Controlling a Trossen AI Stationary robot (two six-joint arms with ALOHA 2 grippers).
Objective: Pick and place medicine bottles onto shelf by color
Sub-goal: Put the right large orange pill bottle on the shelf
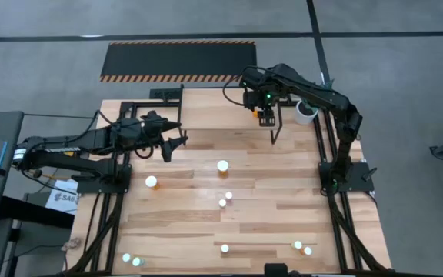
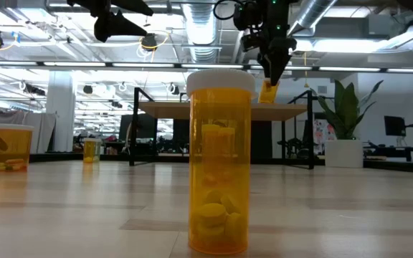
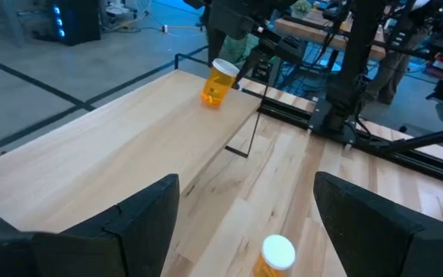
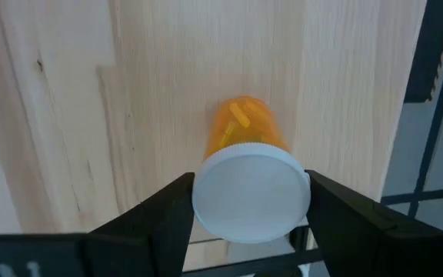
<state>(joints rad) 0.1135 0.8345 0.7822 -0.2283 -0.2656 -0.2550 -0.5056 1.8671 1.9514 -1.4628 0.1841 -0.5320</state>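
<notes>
Orange bottle (image 4: 246, 165) hangs just over the shelf (image 3: 129, 146) top, cap uppermost, long axis slightly tilted off vertical. Right gripper (image 4: 248, 201) pinches its white cap from both sides, so release is straight down. Left gripper (image 3: 244, 211) hovers at the back left, fingers spread, empty, close beside the shelf's left end.

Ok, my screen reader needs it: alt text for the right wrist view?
The right gripper holds an orange medicine bottle by its white cap, one dark finger on each side, above a light wood shelf.
</notes>
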